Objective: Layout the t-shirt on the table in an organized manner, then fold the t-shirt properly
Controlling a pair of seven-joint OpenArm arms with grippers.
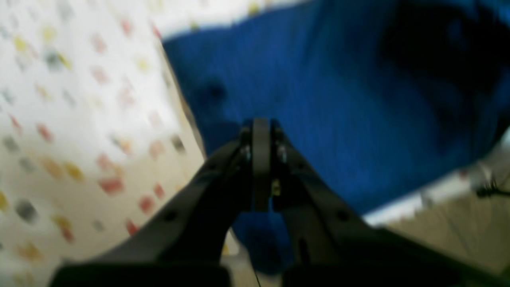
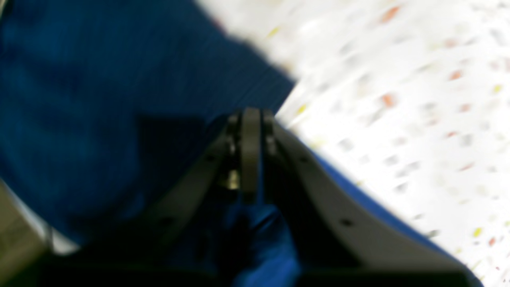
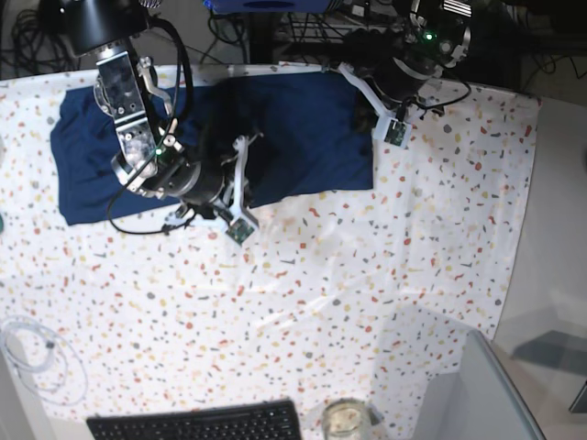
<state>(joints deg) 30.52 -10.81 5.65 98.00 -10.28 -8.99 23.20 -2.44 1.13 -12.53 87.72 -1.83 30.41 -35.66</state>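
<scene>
The dark navy t-shirt [image 3: 293, 128] lies spread across the far part of the speckled white table [image 3: 367, 275]. My right gripper [image 3: 246, 145] is at the shirt's near edge, left of the middle. In the right wrist view its jaws [image 2: 250, 119] are shut, with blue fabric [image 2: 259, 235] beneath the fingers. My left gripper [image 3: 353, 78] is at the shirt's far right corner. In the left wrist view it [image 1: 261, 127] is shut, with shirt fabric [image 1: 318, 99] beneath and ahead of it. Both wrist views are blurred.
A black keyboard [image 3: 193, 423] and a glass jar [image 3: 344, 420] sit at the front edge. A white cable coil [image 3: 37, 353] lies front left. A grey box [image 3: 477, 394] stands front right. Cables and equipment [image 3: 303, 27] crowd behind the table.
</scene>
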